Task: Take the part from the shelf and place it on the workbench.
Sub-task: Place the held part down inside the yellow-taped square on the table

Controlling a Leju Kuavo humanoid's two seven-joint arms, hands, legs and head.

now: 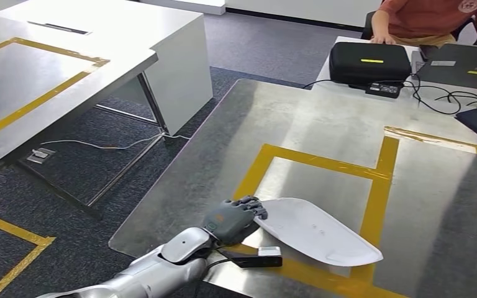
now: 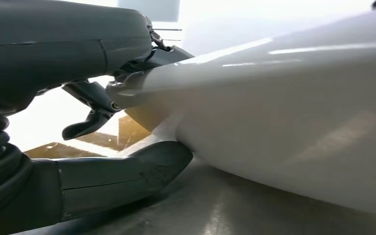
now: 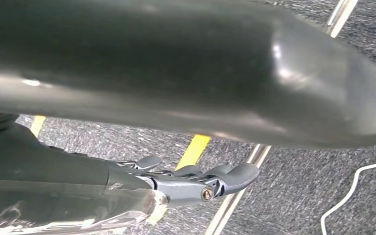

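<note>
Part: a long white plastic panel (image 1: 313, 231), flat and slightly curved, lies on the steel workbench (image 1: 323, 124), across the right edge of the yellow tape square (image 1: 377, 180).
Left hand: the left hand (image 1: 233, 217) is at the panel's left end, dark fingers (image 1: 248, 202) curled over the top edge. From the wrist camera the thick thumb (image 2: 127, 176) sits under the white shell (image 2: 293, 117) and touches it, with the fingers (image 2: 90, 122) above, so the hand grips the panel's end.
Contact with bench: the right end of the panel rests on the metal; whether the held end is fully down is hard to tell from here.
Left arm: the silver forearm (image 1: 161, 264) comes in from the bench's near corner, with a small black and white box (image 1: 262, 256) just beside the wrist.
Right hand: the right hand (image 3: 196, 183) hangs over the grey carpet (image 3: 293, 191), fingers fairly straight and close together, nothing in them; it looks loosely open.
Far side of bench: a black case (image 1: 370, 62), a power brick (image 1: 382, 89) and loose black cables (image 1: 441, 93).
Person: someone in a red shirt (image 1: 431, 15) sits behind the case.
Other table: a second steel table (image 1: 43, 87) with yellow tape stands off to the left, a white cable (image 1: 99, 144) on the floor beneath it.
</note>
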